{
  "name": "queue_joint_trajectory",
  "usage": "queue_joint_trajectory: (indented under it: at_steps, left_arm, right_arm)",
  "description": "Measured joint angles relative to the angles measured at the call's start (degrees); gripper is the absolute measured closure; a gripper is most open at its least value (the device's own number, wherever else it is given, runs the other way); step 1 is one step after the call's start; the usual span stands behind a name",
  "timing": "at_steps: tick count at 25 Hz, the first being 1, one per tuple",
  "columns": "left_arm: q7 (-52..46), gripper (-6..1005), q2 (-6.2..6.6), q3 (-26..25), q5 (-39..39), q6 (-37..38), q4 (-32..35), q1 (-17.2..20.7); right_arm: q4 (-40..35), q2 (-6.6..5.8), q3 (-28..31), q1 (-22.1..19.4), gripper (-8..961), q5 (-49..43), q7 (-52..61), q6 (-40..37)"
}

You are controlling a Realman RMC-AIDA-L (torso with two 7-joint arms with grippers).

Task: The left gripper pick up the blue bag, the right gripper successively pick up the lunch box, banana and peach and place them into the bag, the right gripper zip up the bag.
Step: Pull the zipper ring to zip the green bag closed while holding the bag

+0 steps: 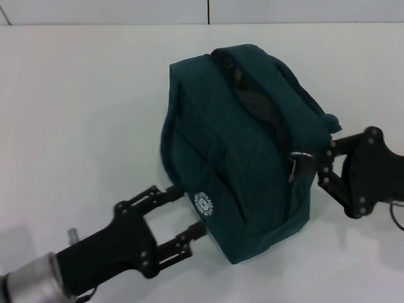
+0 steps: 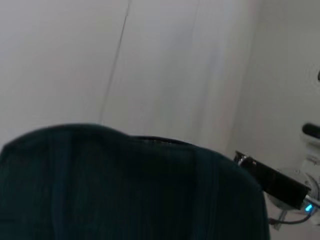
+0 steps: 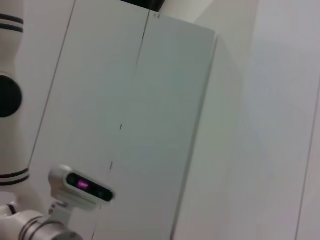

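Black and angular, the left gripper [image 1: 187, 213] reaches in from the lower left of the head view on a silver cylindrical wrist, its two fingers spread apart with their tips against the near end of the blue bag [image 1: 243, 148] — one by the bag's lower side, the other below the round white logo patch [image 1: 203, 203]. The tips pinch no cloth. That bag is a boxy tote of dark teal woven fabric, soft-edged and slightly slumped, sitting on the smooth white table [image 1: 82, 113]. Its long top zipper [image 1: 265, 107] is still partly parted, showing a dark interior; what lies inside cannot be made out. A metal ring pull [image 1: 298, 158] hangs at the end of the zipper nearer the right gripper [image 1: 323, 165], whose black linkage fingers close in around that pull at the bag's right edge — whether they are clamped on it is not clear.

From the left wrist view, the bag [image 2: 125, 185] fills the lower frame as a dark rounded hump of ribbed fabric, with a vertical strap band visible. Behind it stand pale wall panels.

From the right wrist view, only flat grey-white cabinet panels [image 3: 165, 125] show, plus a white robot column [image 3: 11, 90] with black bands and, at the lower left, a camera with a pink light.
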Motion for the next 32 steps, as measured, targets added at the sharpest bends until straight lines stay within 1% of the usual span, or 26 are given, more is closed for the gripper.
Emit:
queue_joint_trajectory:
  at_steps: [1,2,5,8,10,13,15,18,23,28,30,32]
  left_arm:
    - [0.0,270,0.0,0.0,0.0,0.0,0.0,0.0]
    - [0.6,270,0.15,1.1,0.2,-2.3,-4.2,-4.1]
    - [0.4,271,0.33,3.8,0.3,-4.4,-5.8,-6.7]
    - [0.2,272,0.35,6.0,0.1,-5.1,-5.7,-7.9]
    - [0.2,272,0.27,5.6,-1.3,-5.2,-5.5,-8.1]
    - [0.2,273,0.24,4.2,-5.6,-5.4,-5.5,-8.0]
    - [0.2,273,0.44,3.9,-8.5,-6.3,-5.5,-7.9]
    - [0.0,274,0.87,4.1,-10.0,-7.4,-5.2,-8.0]
    - [-1.3,277,1.23,4.5,-8.6,-7.5,-2.4,-6.5]
    - [-2.0,280,2.53,4.6,-6.6,-5.6,-1.2,-4.5]
    - [-3.2,281,3.06,4.7,-4.1,-3.7,0.9,-2.9]
    - [-5.0,282,3.23,4.7,-0.4,-2.4,3.5,-1.8]
  right_arm:
    - [0.1,0.09,-0.2,0.6,936,0.0,0.0,0.2]
    - [0.1,0.13,-0.4,0.9,936,0.0,0.0,0.3]
    - [0.7,0.18,-0.9,1.8,936,0.0,0.3,0.3]
    - [1.3,0.21,-1.4,2.7,936,0.0,0.5,-0.1]
    - [1.4,0.24,-1.6,2.8,936,0.1,0.5,-0.2]
    - [1.4,0.32,-2.5,2.9,936,0.4,0.5,-0.3]
    - [1.4,0.36,-2.6,3.3,936,0.8,0.5,-0.3]
    - [1.6,0.38,-2.7,4.1,936,3.0,0.5,-0.2]
    - [3.6,0.4,-3.5,6.5,936,4.9,0.3,0.2]
    - [3.7,0.39,-3.6,6.9,936,4.9,0.1,0.9]
    - [3.7,0.38,-3.8,7.2,936,4.9,0.1,1.2]
    - [3.7,0.38,-4.7,7.6,936,4.9,0.1,1.3]
